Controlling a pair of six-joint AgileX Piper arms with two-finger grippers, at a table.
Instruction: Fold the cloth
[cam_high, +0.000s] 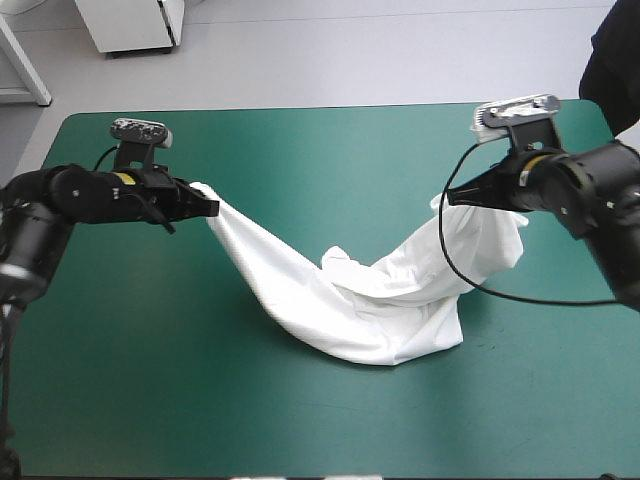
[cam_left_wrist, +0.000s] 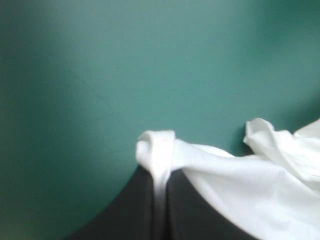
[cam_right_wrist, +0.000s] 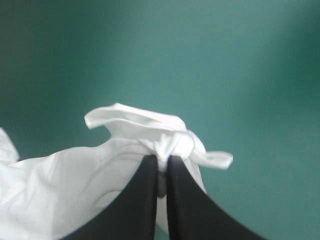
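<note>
The T-shirt (cam_high: 370, 310) hangs as a white, rumpled band strung between the two claws. Each end is lifted, and the middle sags onto the counter (cam_high: 300, 150). There it lies in a wrinkled, partly doubled heap between the claws, a little nearer the right one. From the left claw (cam_high: 210, 207) the cloth runs off ahead of and below the tips in a fairly taut, twisted strip. From the right claw (cam_high: 452, 196) it drops in a looser, wider drape just under and ahead of the tips.

The left claw is all but closed, its black fingers (cam_left_wrist: 190, 215) pinching a small bunched knob of fabric that pokes out just past the tips. The rest of the shirt trails off to one side of it. The right claw is likewise nearly closed on a gathered pinch of cloth, and a crumpled flap stands up just beyond its tips. More white fabric lies beside and under its fingers (cam_right_wrist: 140, 200). Beyond each claw there is only the bare teal-green cover of the counter.

As for progress, I judge that the folding proper has not begun. Both grips are taken and the garment is raised at two points, but it is not spread out. No sleeve, collar or hem can be picked out, and the sagging middle is creased. What seems left is to draw it out flat on the counter, make the folds, and finish with a neat bundle.
</note>
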